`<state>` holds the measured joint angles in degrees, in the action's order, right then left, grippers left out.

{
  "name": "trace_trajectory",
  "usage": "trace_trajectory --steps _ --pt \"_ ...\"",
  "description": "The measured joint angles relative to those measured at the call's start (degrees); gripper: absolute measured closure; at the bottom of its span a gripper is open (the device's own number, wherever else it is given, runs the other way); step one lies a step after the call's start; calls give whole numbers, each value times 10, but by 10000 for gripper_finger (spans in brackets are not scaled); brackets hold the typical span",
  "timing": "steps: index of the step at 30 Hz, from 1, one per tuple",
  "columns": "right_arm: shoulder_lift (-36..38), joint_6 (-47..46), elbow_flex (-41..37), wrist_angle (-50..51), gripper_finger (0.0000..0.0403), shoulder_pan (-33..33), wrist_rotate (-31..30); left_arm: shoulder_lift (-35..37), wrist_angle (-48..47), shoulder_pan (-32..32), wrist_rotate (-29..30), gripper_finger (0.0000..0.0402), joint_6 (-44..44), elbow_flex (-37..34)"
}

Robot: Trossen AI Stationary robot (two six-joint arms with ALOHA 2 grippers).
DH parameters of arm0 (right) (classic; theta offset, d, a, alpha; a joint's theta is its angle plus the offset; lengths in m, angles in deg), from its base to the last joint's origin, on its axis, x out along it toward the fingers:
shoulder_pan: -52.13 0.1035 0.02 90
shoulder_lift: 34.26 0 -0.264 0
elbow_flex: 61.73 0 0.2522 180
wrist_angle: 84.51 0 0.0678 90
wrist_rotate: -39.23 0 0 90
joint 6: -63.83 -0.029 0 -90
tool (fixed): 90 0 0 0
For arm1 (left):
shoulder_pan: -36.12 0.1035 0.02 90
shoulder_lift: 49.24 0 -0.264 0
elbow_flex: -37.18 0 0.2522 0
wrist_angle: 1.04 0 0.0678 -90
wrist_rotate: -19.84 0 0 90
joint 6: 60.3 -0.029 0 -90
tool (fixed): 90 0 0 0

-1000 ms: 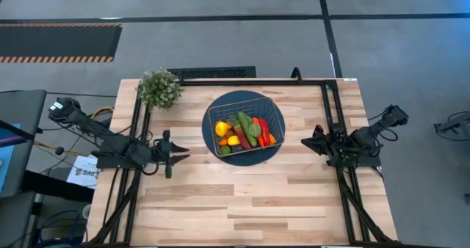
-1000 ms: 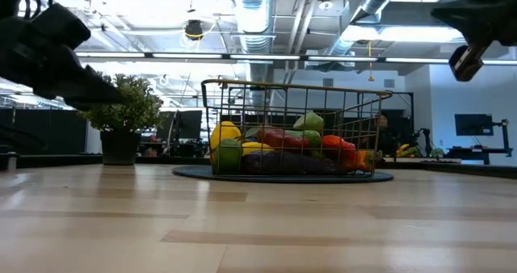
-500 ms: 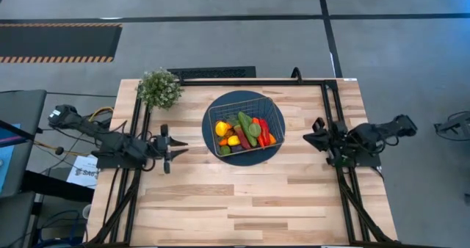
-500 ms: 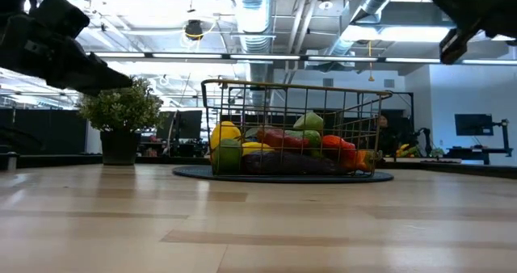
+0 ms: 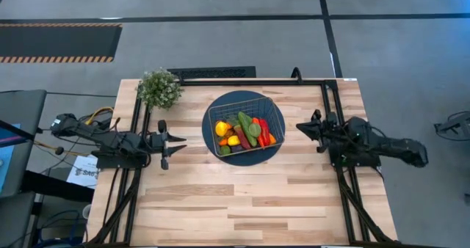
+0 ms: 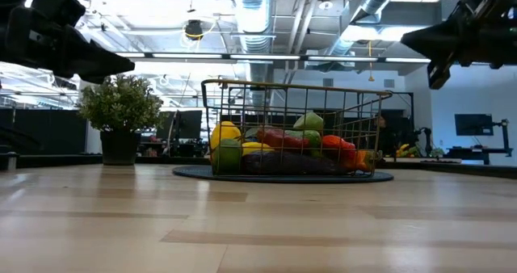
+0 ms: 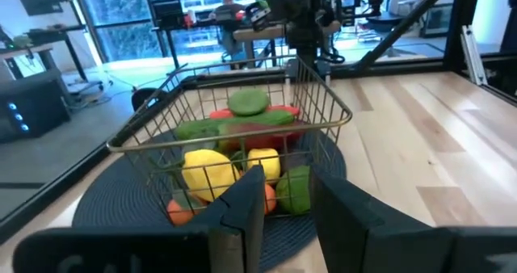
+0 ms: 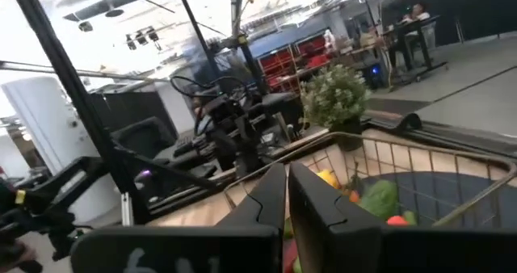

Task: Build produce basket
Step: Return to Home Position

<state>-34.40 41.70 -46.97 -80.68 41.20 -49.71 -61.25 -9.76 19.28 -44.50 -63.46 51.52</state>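
The wire-mesh basket [image 5: 245,123] stands on a dark blue round disc [image 5: 212,144] at the table's middle, filled with toy produce [image 5: 242,130]: lemons, cucumbers, red and orange peppers, a lime. It also shows in the low view [image 6: 291,128] and the left wrist view [image 7: 234,136]. My left gripper [image 5: 163,139] hovers left of the basket, its fingers a little apart, empty [image 7: 287,200]. My right gripper [image 5: 307,127] hovers right of the basket, fingers nearly together, empty [image 8: 287,194].
A bushy green potted plant [image 5: 159,88] stands at the table's far left corner. A black frame [image 5: 323,83] runs along the far edge and both sides. Bare wood lies on the near half of the table [image 5: 242,204].
My left gripper has risen a little. My right gripper has moved toward the far edge, closer to the basket, as its arm folded lower. The basket and produce have stayed still.
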Motion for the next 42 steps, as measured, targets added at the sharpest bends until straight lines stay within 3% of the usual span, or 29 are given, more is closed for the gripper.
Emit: trace_trajectory --steps 4,8,22,28,38,42 --pt "0 -4 -4 26 364 -47 49 0 -1 2 -10 315 4 0" --pt "-1 7 -4 75 365 -58 48 0 -2 1 -14 315 4 -1" --pt "0 46 -3 85 365 -55 49 -12 -2 1 -17 315 20 -2" --pt "0 41 -3 87 365 -55 49 -15 -7 1 -85 315 36 -2" --pt "0 -4 -4 87 365 -55 49 -15 -7 1 -90 315 59 -2" --pt "0 -4 -4 86 365 -55 49 -15 -7 1 -118 315 118 -2"
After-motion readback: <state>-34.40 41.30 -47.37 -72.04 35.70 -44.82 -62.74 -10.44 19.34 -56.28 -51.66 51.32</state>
